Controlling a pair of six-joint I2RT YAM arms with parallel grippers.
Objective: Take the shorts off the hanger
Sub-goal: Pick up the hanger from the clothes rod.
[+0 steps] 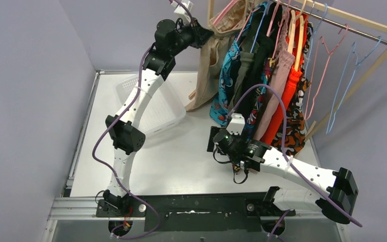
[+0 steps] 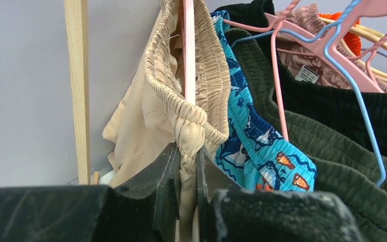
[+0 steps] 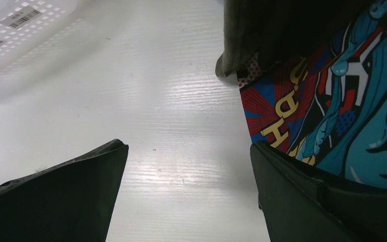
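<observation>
Several shorts hang side by side on hangers along a wooden rack (image 1: 355, 22). The tan shorts (image 1: 209, 65) hang at the left end on a pink hanger (image 2: 188, 50). My left gripper (image 1: 207, 34) is raised to them and is shut on their gathered elastic waistband (image 2: 187, 166). Beside them hang teal shark-print shorts (image 2: 254, 138), then olive green shorts (image 2: 332, 148) and black shorts (image 2: 342, 106). My right gripper (image 1: 214, 141) stands open low over the white table, empty (image 3: 189, 151), with the hem of the comic-print shorts (image 3: 342, 101) just to its right.
A white mesh basket (image 1: 153, 108) sits on the table under the left arm. The rack's upright wooden post (image 2: 78, 91) stands just left of the tan shorts. Empty pink and blue hangers (image 1: 342, 75) hang at the rack's right end.
</observation>
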